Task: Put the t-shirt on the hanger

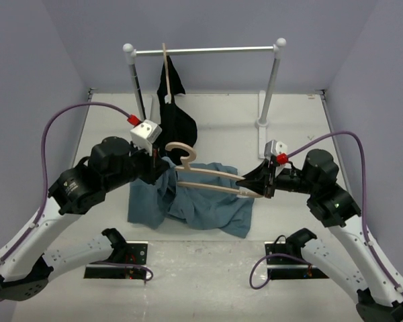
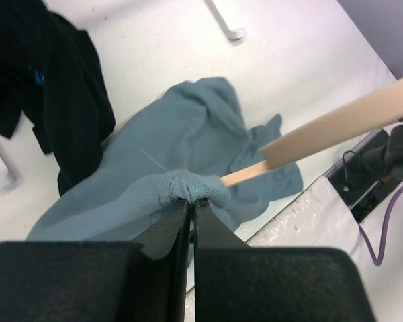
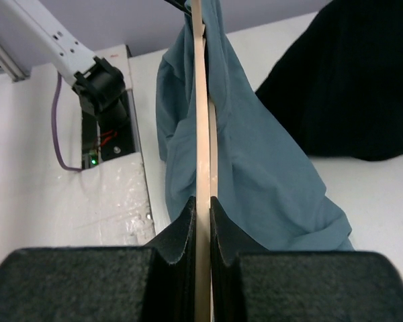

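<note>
Lilac walls (image 1: 40,67) enclose a white bench (image 1: 208,265). At its far side stands a white garment rail (image 1: 205,49), from which a black garment (image 1: 173,114) hangs. We see the blue-grey t-shirt (image 1: 205,204) lying crumpled at the middle of the bench, between the two arms, with its left portion raised off the surface.

The left pincer (image 2: 193,204) is pressed together on a bunched fold of this fabric, as the left wrist view shows. The right pincer (image 3: 201,204) pinches one end of the wooden hanger (image 1: 208,176) and holds it roughly level above the t-shirt. The hook points towards the rail and the hanger's middle is near the left pincer, with the free half hidden by the t-shirt.

In the left wrist view the hanger's crossbar meets the gathered fold. We cannot tell whether it lies inside the garment or merely behind it.

We judge the step in hand to be threading the hanger into the t-shirt, with neither shoulder yet seated. The next move calls for drawing the held fold over the hanger's free end while the right pincer steadies the hanger.
</note>
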